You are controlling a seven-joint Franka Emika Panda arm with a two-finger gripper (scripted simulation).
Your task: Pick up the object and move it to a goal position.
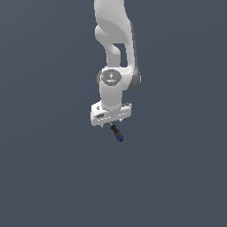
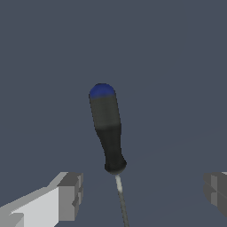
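The object [image 1: 117, 133] is a black screwdriver with a blue end to its handle, lying just below my white gripper [image 1: 111, 124] in the exterior view. In the wrist view the object [image 2: 107, 128] shows a black handle, a blue cap at its far end and a thin grey shaft running back between my fingers. My gripper [image 2: 144, 193] is open, its grey pads [image 2: 71, 195] set wide apart and touching nothing. The shaft passes nearer one pad than the other.
A plain dark grey surface [image 1: 44, 177] fills both views. The white arm [image 1: 113, 44] rises from the gripper toward the top of the exterior view.
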